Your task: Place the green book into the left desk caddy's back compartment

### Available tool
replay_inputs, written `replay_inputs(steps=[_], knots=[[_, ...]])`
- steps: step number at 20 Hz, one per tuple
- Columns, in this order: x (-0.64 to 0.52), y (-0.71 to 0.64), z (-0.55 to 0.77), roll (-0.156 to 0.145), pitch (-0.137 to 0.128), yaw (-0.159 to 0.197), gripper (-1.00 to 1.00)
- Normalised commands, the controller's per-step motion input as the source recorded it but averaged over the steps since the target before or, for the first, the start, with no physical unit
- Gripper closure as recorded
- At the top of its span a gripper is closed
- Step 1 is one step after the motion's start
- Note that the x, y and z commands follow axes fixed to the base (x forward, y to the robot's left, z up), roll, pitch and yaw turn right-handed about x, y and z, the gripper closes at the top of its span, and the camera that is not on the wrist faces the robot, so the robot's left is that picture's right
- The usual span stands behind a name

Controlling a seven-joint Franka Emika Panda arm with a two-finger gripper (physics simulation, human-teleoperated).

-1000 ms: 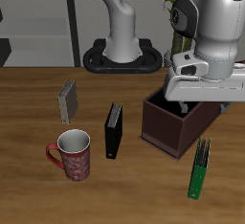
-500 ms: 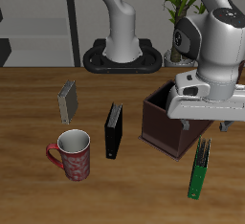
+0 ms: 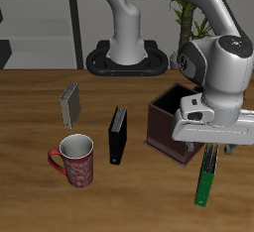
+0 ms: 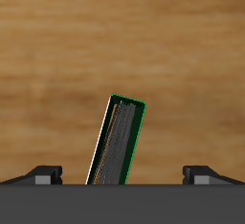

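The green book [image 3: 205, 179] is seen standing upright on the table near its front edge, ungrasped, with the gripper [image 4: 122, 175] poised above, fingers spread. Beyond stands the left desk caddy [image 3: 171, 129]. The approach is judged underway; descent and closing remain.

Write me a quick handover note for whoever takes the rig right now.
Claw: open, empty, hanging above the green book, fingers either side of it, not touching.
Green book: upright on the table near the front edge, just in front of the caddy.
Caddy: behind the book; the arm hides most of it, so the back compartment is not visible.
Done: approach to the book.
Left: lower, grip, lift, put it in the back compartment.
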Motion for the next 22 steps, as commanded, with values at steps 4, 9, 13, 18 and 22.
replay_inputs(steps=[4, 9, 13, 18, 22], knots=[[0.05, 0.02, -0.36, 0.007, 0.04, -0.017, -1.0], [0.03, 0.03, -0.26, 0.023, 0.029, -0.018, 1.0], [0.0, 0.01, -0.03, 0.006, -0.003, -0.008, 1.0], [-0.06, -0.01, 0.18, -0.001, -0.029, -0.014, 1.0], [-0.03, -0.09, 0.3, -0.016, -0.029, -0.006, 1.0]])
